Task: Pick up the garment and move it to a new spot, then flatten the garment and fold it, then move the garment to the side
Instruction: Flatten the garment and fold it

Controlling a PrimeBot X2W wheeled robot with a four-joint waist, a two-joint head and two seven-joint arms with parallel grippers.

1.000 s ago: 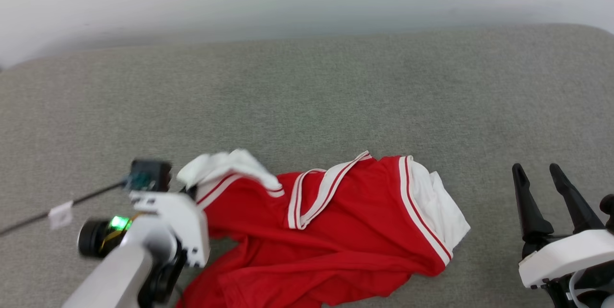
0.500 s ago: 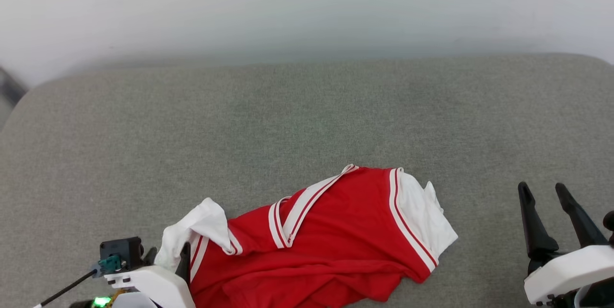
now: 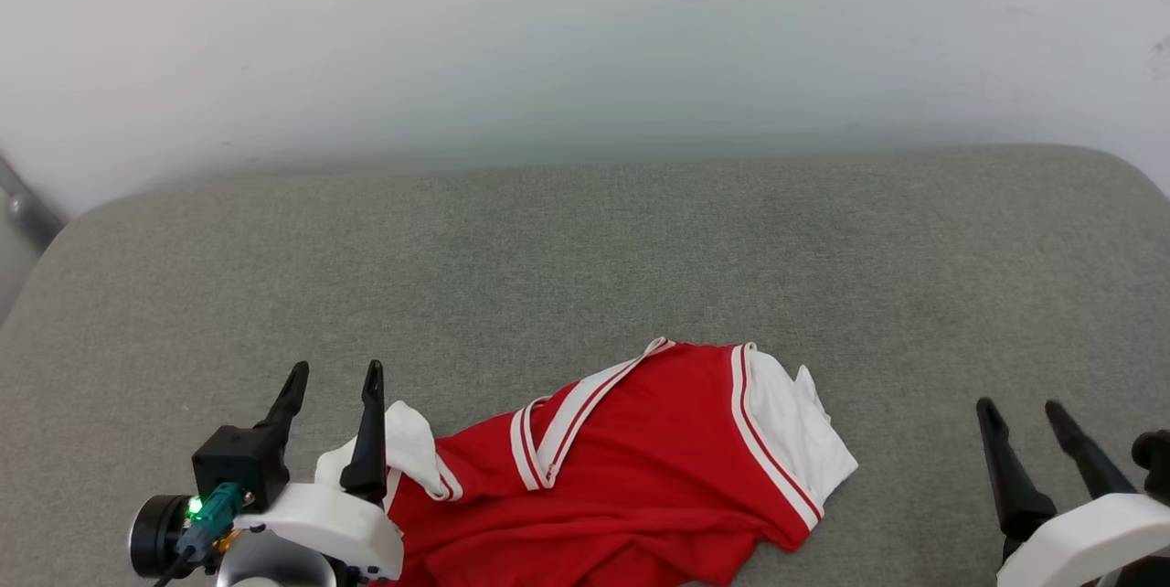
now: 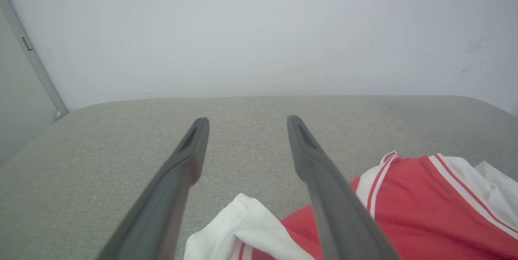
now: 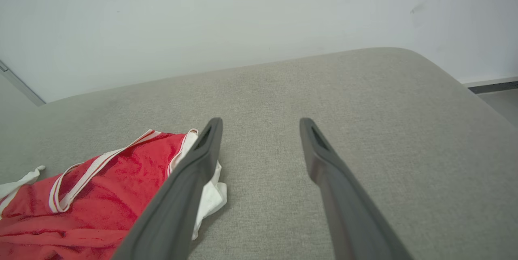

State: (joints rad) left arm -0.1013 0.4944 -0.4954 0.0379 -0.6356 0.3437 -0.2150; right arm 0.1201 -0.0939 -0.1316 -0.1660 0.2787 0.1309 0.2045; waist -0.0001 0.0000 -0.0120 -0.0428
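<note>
Status of left gripper (image 3: 336,368): released, fingers spread, nothing between them. It sits at the lower left of the head view, fingers pointing up and away over the grey cushion (image 3: 585,249). Its inner finger (image 3: 370,432) overlaps the edge of a white sleeve (image 3: 407,445) in the head view; I cannot tell whether it touches the cloth. In the left wrist view that sleeve bunches up low between the two fingers, well short of the tips, and the tips themselves stand over bare cushion. A green light (image 3: 195,506) is lit on the wrist housing.

Status of right gripper (image 3: 1016,404): likewise spread and empty, at the lower right of the head view. A strip of bare cushion lies between it and the nearest cloth. In the right wrist view its left finger crosses in front of the other sleeve; contact cannot be judged from that angle.

Position of shirt (image 3: 640,477): red, crumpled, lying on the near part of the cushion between the two grippers, closer to the left one. Its lower part runs off the bottom edge of the head view. The white collar band (image 3: 594,413) with its red stripe faces up in a rough V. One white sleeve lies at each end; the one toward the right gripper joins the red body along a white-and-red striped seam. Soft folds cross the red body.

The cushion has rounded far corners and meets a pale wall (image 3: 585,38) behind.
</note>
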